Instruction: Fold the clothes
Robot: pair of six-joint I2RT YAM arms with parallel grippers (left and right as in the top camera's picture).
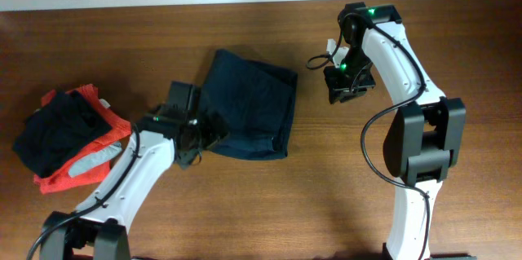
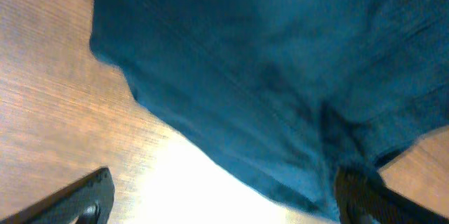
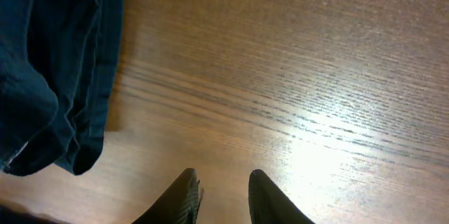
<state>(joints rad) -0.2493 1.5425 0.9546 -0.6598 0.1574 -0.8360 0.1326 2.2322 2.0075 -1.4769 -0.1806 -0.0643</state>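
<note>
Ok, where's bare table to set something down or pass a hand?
Free: the strip between the navy garment and the right gripper, and the table from the garment to the front edge. Crowded: left, where the left gripper sits at the garment's edge near the clothes pile.

No legible text, label, brand, number or sign, none on the clothes [image 1: 249, 105], none on the table [image 1: 326, 195]

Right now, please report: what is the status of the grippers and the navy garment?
Left gripper wide open at edge of navy garment. Right gripper slightly open, empty, beside it. Garment folded, centre. Clothes pile far left, not in the way.
</note>
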